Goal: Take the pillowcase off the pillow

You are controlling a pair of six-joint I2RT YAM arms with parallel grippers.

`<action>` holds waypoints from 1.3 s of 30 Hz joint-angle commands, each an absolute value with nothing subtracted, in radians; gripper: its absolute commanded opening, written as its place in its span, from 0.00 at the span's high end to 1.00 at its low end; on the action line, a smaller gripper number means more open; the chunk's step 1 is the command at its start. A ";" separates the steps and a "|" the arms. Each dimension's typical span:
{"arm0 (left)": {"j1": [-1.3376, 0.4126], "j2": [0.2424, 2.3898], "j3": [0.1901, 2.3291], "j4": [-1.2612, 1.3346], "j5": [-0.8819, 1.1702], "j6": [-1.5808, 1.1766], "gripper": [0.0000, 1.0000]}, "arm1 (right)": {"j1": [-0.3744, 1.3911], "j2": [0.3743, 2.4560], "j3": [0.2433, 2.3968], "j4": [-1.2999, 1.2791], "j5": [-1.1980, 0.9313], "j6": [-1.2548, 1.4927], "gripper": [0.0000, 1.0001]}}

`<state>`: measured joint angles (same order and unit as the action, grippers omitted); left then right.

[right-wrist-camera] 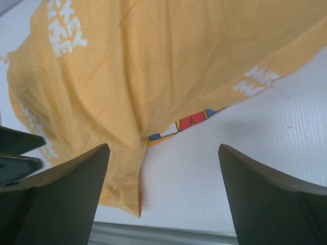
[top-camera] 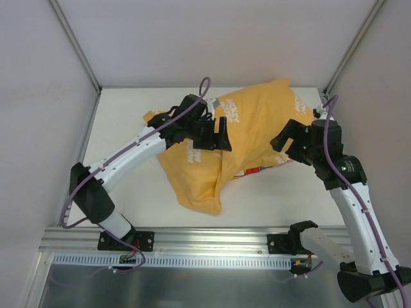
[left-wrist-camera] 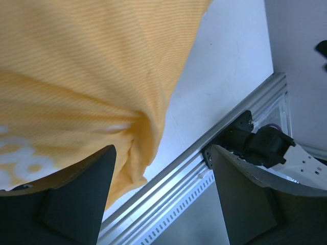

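The orange-yellow pillowcase point(top-camera: 250, 128) lies bunched across the middle of the white table point(top-camera: 122, 128), with white lettering on it and a strip of coloured print at its lower edge point(right-wrist-camera: 191, 120). No white pillow shows; it is hidden. My left gripper point(top-camera: 221, 135) hovers over the left half of the pillowcase. Its jaws stand open, and a hanging fold of the pillowcase point(left-wrist-camera: 138, 132) rests beside the left finger point(left-wrist-camera: 82, 199). At the right edge of the pillowcase, my right gripper point(top-camera: 282, 142) is open above the cloth, with the pillowcase point(right-wrist-camera: 153, 61) reaching its left finger point(right-wrist-camera: 66, 194).
An aluminium rail point(top-camera: 212, 237) runs along the near edge of the table, and it also crosses the left wrist view as the rail point(left-wrist-camera: 204, 168). Grey walls and metal frame posts point(top-camera: 77, 45) close in the back and sides. The right arm's base point(left-wrist-camera: 265, 145) sits on the rail.
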<state>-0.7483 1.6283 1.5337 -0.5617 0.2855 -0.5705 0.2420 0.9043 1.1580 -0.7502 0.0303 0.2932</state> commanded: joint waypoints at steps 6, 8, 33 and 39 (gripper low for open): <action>-0.709 1.275 1.310 -0.526 0.143 -0.643 0.21 | 0.474 0.949 1.157 -0.687 0.106 0.285 0.08; -0.695 1.224 1.267 -0.525 0.097 -0.676 0.21 | 0.573 0.988 1.175 -0.663 0.130 0.258 0.08; -0.664 1.185 0.752 -0.439 0.008 -0.861 1.00 | 0.720 1.536 1.522 -0.740 0.381 0.110 0.99; -0.602 0.990 0.588 -0.439 0.041 -0.871 1.00 | 0.549 1.362 1.335 -0.611 0.327 0.284 0.99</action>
<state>-0.6449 1.0740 0.6746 -0.3164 0.0494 -0.8791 0.6258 1.4792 1.3952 -0.6727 0.2893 0.1722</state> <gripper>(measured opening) 0.022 0.017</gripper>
